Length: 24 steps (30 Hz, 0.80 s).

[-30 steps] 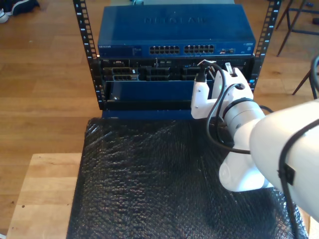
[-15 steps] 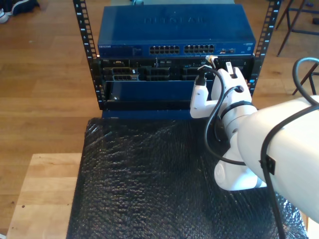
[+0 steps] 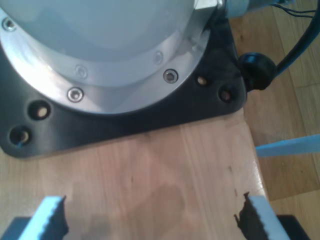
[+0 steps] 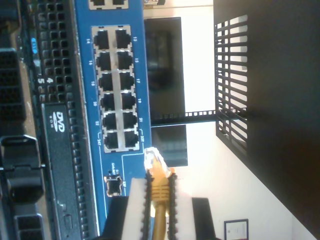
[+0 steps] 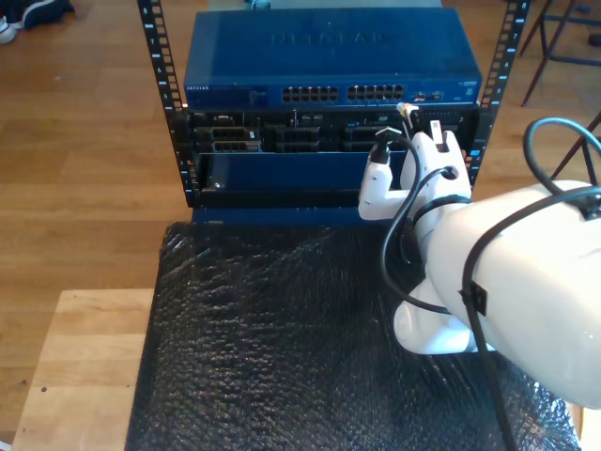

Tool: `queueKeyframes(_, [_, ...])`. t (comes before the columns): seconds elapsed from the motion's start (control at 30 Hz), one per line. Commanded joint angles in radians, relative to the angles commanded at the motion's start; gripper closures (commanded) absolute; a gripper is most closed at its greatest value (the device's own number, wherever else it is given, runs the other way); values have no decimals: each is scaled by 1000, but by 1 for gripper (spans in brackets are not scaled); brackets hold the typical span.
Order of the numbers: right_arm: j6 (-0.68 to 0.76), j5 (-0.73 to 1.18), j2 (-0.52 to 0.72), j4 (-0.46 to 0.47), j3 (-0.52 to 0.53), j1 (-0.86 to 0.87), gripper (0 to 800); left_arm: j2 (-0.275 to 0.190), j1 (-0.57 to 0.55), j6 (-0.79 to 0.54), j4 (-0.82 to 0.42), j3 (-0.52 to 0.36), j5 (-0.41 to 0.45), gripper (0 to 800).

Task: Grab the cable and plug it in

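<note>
Clamped on the cable (image 4: pixel 159 200) just behind its plug (image 4: pixel 152 159), my second gripper (image 4: pixel 159 210) holds the tip close to the blue switch (image 4: pixel 87 125), beside the last port pair. My first gripper (image 3: pixel 150 220) stands wide and empty. You should treat the cable as light and limp; grip the stiff boot, since the clear plug looks fragile.
</note>
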<state>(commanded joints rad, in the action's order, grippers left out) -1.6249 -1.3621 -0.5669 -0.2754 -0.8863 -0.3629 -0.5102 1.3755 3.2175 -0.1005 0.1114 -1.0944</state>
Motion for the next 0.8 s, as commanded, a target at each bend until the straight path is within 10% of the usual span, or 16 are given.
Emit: queueKeyframes(0.8, [2, 5, -81, -167, -143, -37, 800, 0, 0, 0, 0, 0, 0, 0])
